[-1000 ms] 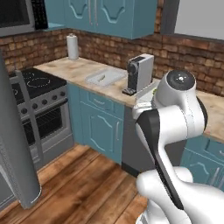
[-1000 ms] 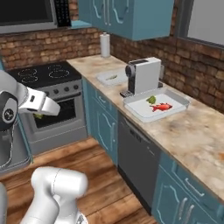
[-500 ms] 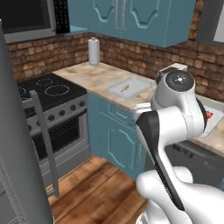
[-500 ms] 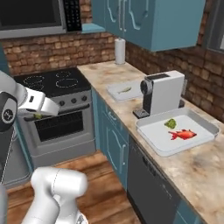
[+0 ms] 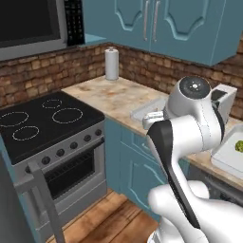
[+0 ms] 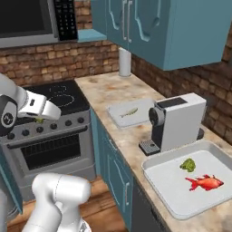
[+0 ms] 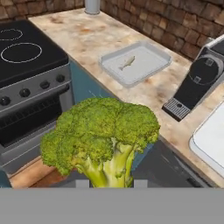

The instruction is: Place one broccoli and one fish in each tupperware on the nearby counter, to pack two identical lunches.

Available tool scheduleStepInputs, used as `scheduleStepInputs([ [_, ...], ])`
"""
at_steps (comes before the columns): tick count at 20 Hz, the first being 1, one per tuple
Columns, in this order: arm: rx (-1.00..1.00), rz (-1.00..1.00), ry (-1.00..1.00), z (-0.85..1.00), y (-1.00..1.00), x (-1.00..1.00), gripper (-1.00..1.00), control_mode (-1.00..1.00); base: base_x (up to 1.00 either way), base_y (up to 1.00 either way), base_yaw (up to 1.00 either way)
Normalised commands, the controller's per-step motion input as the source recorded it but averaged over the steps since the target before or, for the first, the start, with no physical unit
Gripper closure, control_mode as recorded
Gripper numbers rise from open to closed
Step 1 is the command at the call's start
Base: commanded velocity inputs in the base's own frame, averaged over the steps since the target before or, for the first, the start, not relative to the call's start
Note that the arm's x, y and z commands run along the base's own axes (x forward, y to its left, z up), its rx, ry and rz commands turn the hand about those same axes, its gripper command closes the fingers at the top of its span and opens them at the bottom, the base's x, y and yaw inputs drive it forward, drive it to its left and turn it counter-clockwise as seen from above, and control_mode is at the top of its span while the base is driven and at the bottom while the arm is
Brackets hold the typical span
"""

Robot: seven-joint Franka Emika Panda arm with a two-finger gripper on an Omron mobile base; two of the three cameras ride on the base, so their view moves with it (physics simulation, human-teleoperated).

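My gripper (image 7: 111, 183) is shut on the stem of a green broccoli (image 7: 105, 140), held in the air in front of the stove. In the right base view the gripper (image 6: 41, 119) hangs over the stove's front edge with a bit of green in it. On the counter (image 7: 87, 39) ahead lies a pale tupperware (image 7: 146, 65) holding one small grey fish (image 7: 127, 62). A second tupperware (image 6: 176, 195), right of the coffee machine, holds a broccoli (image 6: 187, 164) and a red fish (image 6: 206, 182). Its corner with that broccoli (image 5: 238, 145) peeks out beside my arm.
A white and black coffee machine (image 6: 174, 122) stands on the counter between the two containers. The black stovetop (image 6: 54, 97) with its oven sits left of the counter. A paper towel roll (image 6: 124, 62) stands at the back by the brick wall. Teal cabinets hang overhead.
The whole picture has shifted: the base has moved, bringing the stove and counter closer. The gripper stays shut on the broccoli.
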Motion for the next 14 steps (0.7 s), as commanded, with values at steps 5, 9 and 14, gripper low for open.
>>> scheduleStepInputs([
  [5,0.00,0.00,0.00,0.00,0.00,0.00,1.00,1.00,1.00,0.00,0.00],
  [9,0.00,0.00,0.00,0.00,0.00,0.00,1.00,1.00,0.97,0.00,0.00],
  [14,0.00,0.00,0.00,0.00,0.00,0.00,1.00,1.00,0.69,0.00,-0.12],
])
